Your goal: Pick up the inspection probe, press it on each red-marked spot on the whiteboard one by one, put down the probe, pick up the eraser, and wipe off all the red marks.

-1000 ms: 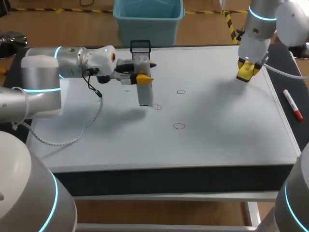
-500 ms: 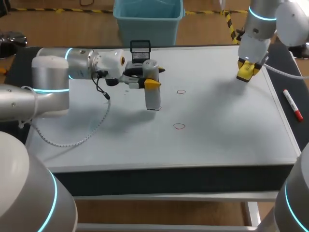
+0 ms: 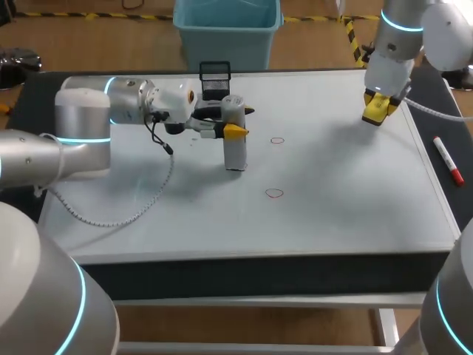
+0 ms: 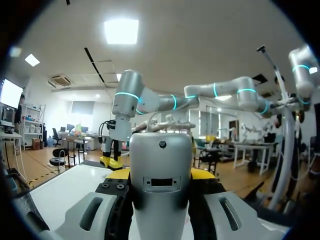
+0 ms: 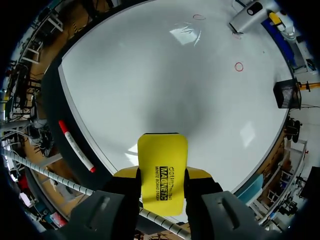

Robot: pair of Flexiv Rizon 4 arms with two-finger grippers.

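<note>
The left pincer [image 3: 234,121] is closed on the upright inspection probe [image 3: 235,146], set tip-down on the whiteboard [image 3: 347,192]. A far red mark [image 3: 277,140] and a near red mark [image 3: 274,193] lie unerased nearby. The eraser [image 5: 162,160] is gripped by the right pincer [image 3: 379,106] above the board's far right corner. Further pressing and all wiping are judged outstanding.

I count one probe [image 3: 234,144], one eraser [image 5: 162,172], two red circles [image 3: 277,140] in sight, one marker pen [image 3: 448,160], one black wire stand [image 3: 215,72], one whiteboard [image 3: 332,200].
</note>
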